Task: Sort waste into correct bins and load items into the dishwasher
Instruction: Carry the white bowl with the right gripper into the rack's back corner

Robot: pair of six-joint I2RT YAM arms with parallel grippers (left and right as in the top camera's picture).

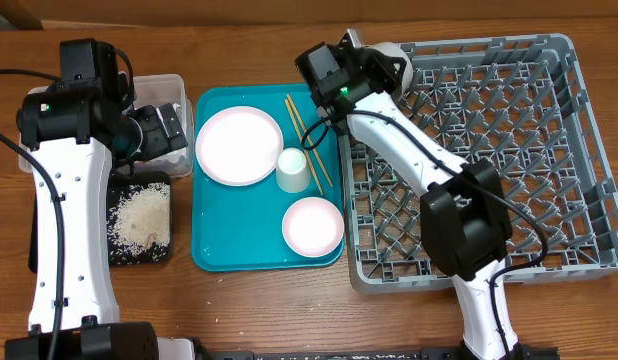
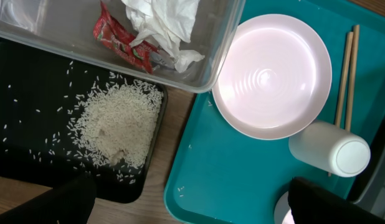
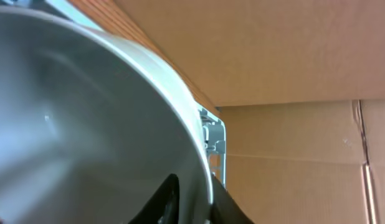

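Right end effector (image 3: 195, 202) pinches the rim of the white bowl (image 3: 86, 124) at the far corner of the dish rack (image 1: 589, 150), just right of the teal tray (image 1: 229, 230). Left end effector (image 2: 192, 202), fingers spread wide, hovers left of that tray above the clear tub (image 2: 43, 18) holding napkin (image 2: 164, 22) and wrapper (image 2: 118, 40), and the black tray (image 2: 30, 93) strewn with rice (image 2: 118, 124).

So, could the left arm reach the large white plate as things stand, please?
Probably yes: the plate lies bare on the teal tray, close beside the open left gripper, which hangs above the clear tub.
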